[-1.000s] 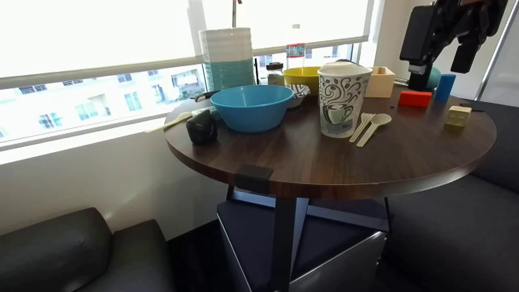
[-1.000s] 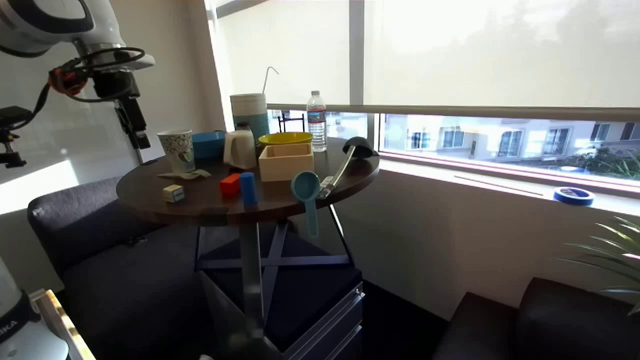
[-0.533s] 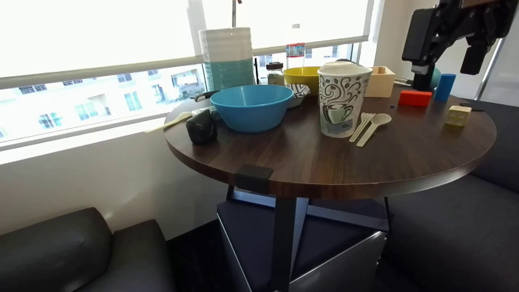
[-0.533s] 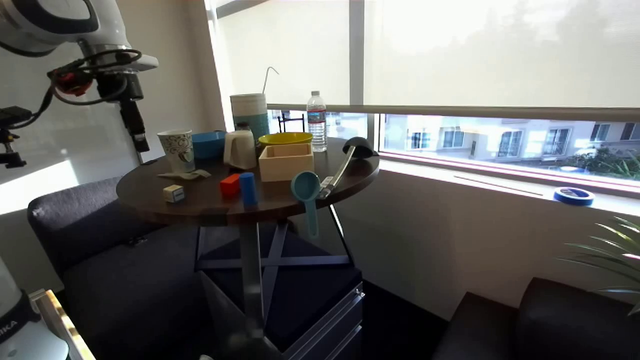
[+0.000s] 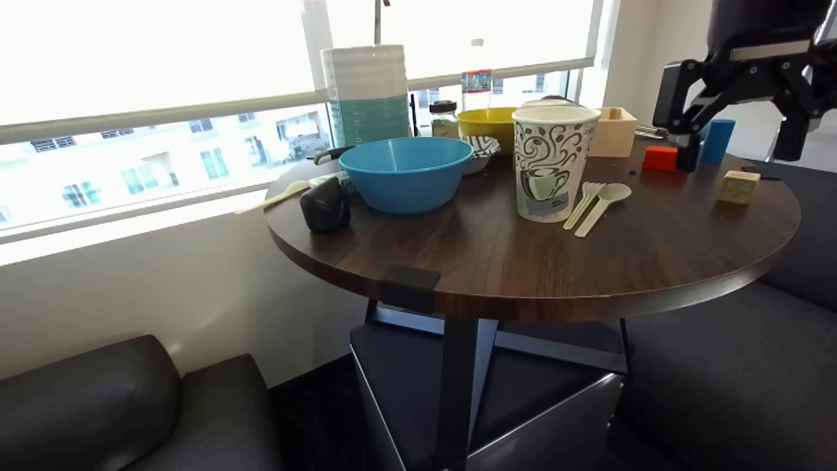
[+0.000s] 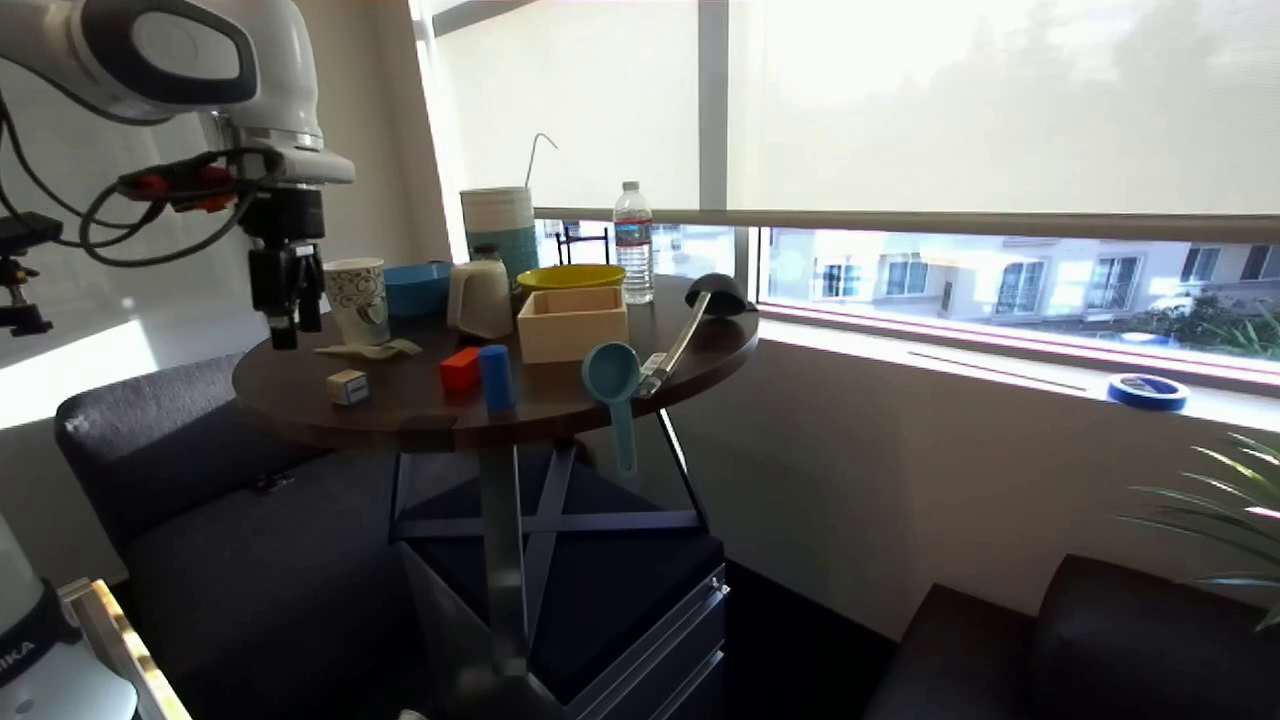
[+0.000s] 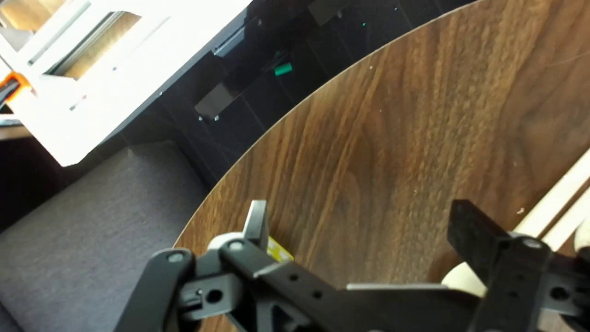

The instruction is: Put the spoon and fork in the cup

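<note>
I point downward, jaws spread apart above the table (image 7: pixel 368 184), room between the spoon (image 5: pixel 600 209) and its curved edge (image 5: pixel 523 309).

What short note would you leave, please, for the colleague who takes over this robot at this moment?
Gripper: open, holding nothing, above the table.
Spoon and fork: lying side by side on the table, next to the upright cup.
Done: nothing so far; neither piece is in the cup.
Left: pick up both and put them in the cup.
</note>
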Controlling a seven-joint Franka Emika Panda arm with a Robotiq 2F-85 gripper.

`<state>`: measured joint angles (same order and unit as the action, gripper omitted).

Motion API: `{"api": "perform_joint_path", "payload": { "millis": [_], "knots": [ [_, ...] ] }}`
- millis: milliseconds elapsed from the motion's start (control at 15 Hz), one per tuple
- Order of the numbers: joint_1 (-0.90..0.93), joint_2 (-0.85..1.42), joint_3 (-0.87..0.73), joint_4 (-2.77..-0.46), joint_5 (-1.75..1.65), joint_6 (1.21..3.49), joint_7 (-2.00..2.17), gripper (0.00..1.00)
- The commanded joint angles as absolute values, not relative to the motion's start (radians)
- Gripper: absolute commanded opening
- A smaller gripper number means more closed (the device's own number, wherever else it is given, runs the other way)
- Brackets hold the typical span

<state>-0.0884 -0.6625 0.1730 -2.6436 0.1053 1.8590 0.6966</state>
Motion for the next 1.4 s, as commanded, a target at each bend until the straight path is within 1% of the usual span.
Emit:
{"api": "perform_joint_path", "payload": {
  "millis": [0,267,333,467,1067,1333],
  "knots": [
    [-0.095,-0.601,0.133,-2.629,0.214,1.898,0.775,1.0],
    [-0.086,-0.578,0.123,-2.641,0.329,2.031,0.87,1.0],
    [-0.084,-0.586,0.116,-2.64,0.273,1.972,0.825,1.0],
    [-0.082,-0.578,0.115,-2.64,0.293,2.01,0.849,1.0],
    [-0.091,-0.514,0.091,-2.621,0.341,2.029,0.975,1.0],
    [-0.081,-0.482,0.076,-2.613,0.376,2.078,0.987,1.0]
  ]
}}
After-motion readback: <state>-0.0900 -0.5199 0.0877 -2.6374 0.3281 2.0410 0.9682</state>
